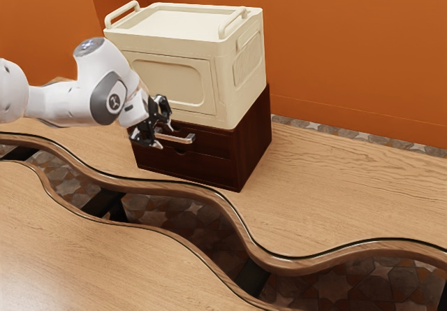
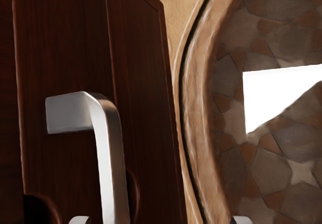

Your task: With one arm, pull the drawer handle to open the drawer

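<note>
At the left end of the silver handle (image 1: 185, 140), my gripper (image 1: 165, 135) stands open, its two fingers spread apart. The handle is fixed to the front of a dark brown drawer cabinet (image 1: 223, 170), whose drawer front looks flush with the body. From the wrist camera, the bent end and bar of the handle (image 2: 111, 158) run down between the fingertips of the gripper (image 2: 161, 220), much closer to one of them. No contact from both sides is visible. The drawer front (image 2: 65, 161) lies behind the handle.
A cream storage box (image 1: 174, 80) with two raised handles rests on the cabinet. The cabinet stands on a wooden surface (image 1: 335, 185) with a wavy raised edge (image 1: 237, 220); beyond that edge is a gap over patterned floor tiles. An orange wall rises behind.
</note>
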### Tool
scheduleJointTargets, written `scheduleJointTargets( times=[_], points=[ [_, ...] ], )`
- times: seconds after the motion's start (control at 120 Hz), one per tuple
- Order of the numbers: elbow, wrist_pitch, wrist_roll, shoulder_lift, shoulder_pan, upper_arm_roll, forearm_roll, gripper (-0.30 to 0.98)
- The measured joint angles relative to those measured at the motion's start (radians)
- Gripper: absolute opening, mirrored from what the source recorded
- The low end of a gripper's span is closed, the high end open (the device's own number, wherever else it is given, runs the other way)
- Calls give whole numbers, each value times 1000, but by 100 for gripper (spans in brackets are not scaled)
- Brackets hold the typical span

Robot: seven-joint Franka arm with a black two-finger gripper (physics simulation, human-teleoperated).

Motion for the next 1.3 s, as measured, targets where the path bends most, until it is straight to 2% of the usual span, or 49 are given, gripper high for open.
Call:
scheduleJointTargets(
  times=[0.308, 0.742, 0.992, 1.3],
  points=[
    [37, 67, 22, 67, 2, -9, -49, 24],
    [-15, 90, 30, 35, 3, -9, -125, -3],
    [-52, 89, 34, 25, 2, -10, -132, -2],
    [-150, 81, 36, -65, 2, -11, -134, -3]
  ],
)
